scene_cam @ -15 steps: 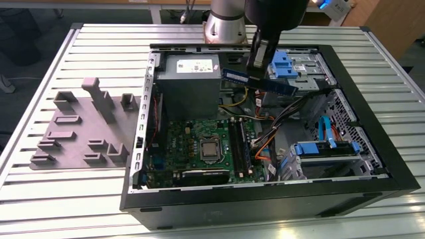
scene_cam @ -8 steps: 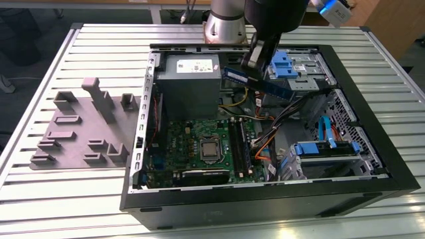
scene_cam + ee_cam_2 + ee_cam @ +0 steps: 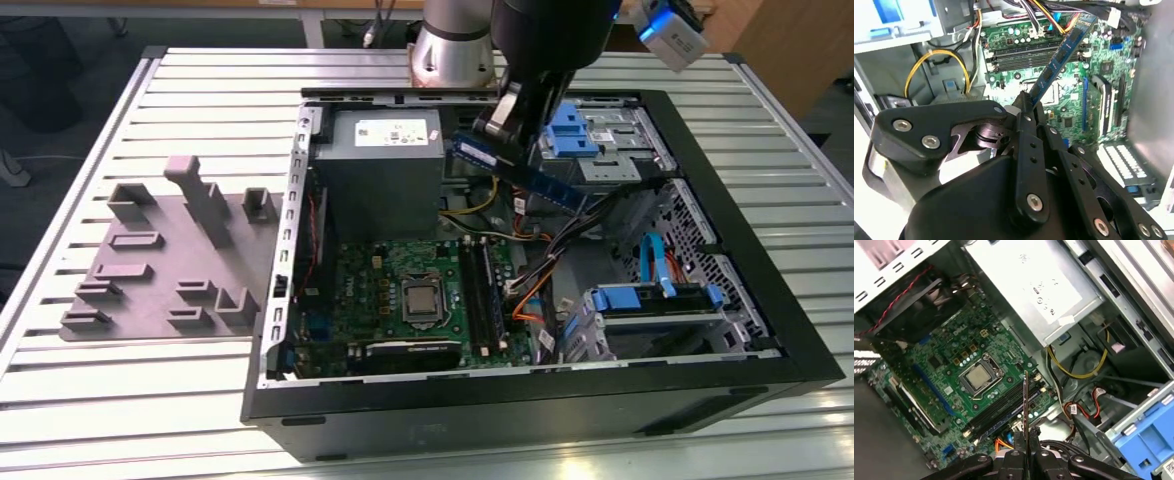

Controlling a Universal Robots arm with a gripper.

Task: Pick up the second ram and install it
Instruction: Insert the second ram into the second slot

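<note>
Above the green board (image 3: 387, 265) of the open computer case (image 3: 534, 425), my fingers (image 3: 497, 115) are closed tight on the second ram (image 3: 521, 170). I grip it by its long edge, partway along. The stick goes out free on both sides and tilted, with one end lower and toward the exterior view's right.

The stick hangs in the air and touches nothing on the board. In the exterior view it sits over the far end of the board, just beside the grey power supply (image 3: 380, 175).

In the second wrist view the ram (image 3: 1061, 55) leaves my fingers (image 3: 1029, 140) and points slantwise across the board, well apart from its surface. In the first wrist view I see the ram (image 3: 1025, 405) from its thin edge, as a narrow line in front of the long black sockets (image 3: 999, 415). These sockets lie on the board just beside the processor (image 3: 979, 377). One of the sockets already has a stick in it.

On the table (image 3: 134, 420), the grey fixture (image 3: 174, 260) stands well apart from the board, outside the case at the exterior view's left.
</note>
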